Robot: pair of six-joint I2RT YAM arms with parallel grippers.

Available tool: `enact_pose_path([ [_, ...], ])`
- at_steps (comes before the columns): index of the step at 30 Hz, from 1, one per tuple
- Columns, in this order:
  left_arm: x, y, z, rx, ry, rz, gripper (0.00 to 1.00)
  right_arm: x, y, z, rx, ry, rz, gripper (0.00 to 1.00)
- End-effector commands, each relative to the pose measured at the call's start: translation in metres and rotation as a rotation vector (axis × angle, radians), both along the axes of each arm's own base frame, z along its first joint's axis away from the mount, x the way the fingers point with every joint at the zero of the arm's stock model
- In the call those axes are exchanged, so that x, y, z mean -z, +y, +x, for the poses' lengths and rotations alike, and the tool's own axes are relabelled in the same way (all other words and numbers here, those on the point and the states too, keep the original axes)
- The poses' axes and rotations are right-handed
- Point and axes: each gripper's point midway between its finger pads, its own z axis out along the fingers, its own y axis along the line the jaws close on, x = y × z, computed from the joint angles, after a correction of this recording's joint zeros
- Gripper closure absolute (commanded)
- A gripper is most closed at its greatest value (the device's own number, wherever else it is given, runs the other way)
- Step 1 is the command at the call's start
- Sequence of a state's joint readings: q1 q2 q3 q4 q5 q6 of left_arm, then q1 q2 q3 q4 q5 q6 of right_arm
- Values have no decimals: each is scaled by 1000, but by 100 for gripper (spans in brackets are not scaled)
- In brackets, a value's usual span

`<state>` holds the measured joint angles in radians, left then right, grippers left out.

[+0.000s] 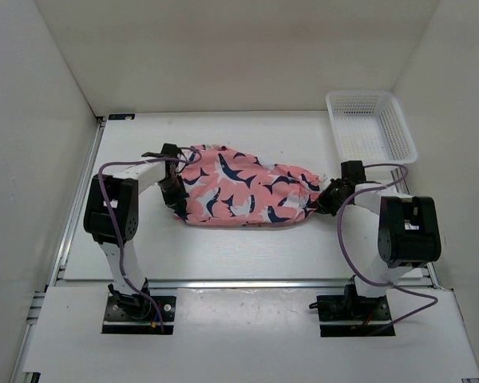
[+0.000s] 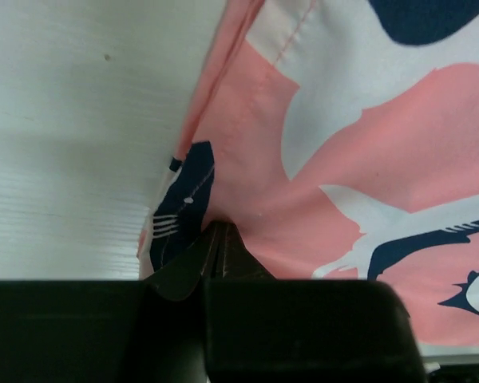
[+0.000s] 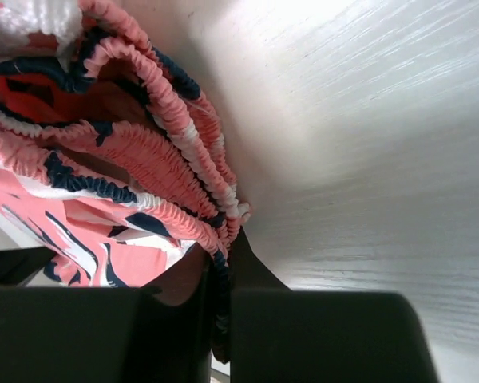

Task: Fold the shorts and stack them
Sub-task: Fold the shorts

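Salmon-pink soft fabric shorts [image 1: 243, 190], navy-and-white shark print, ruched elastic waistband: lying bunched across the middle of the white table [image 1: 223, 251], between the arms. Left tool [image 2: 216, 243]: clamped tight on the hem edge. Right tool [image 3: 222, 263]: clamped tight on the gathered waistband. White mesh plastic basket [image 1: 371, 124]: far right corner, apart.

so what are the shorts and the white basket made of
The shorts: soft, thin cloth, matte, with a printed pattern; it wrinkles, shows stitched seams, and the waistband is gathered like elastic. Which fibre, I cannot tell. The basket: looks like stiff white plastic, moulded into an open lattice.
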<state>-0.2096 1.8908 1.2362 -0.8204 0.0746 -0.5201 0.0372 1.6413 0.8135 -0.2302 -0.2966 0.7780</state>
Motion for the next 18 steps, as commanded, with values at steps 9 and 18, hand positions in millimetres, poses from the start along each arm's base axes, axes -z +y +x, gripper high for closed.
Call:
enact_pose_path([
  [9, 0, -16, -19, -8, -37, 18, 89, -58, -43, 6, -3, -118, -263, 100],
  [18, -32, -103, -86, 117, -75, -91, 89, -167, -29, 26, -146, -346, -413, 100],
])
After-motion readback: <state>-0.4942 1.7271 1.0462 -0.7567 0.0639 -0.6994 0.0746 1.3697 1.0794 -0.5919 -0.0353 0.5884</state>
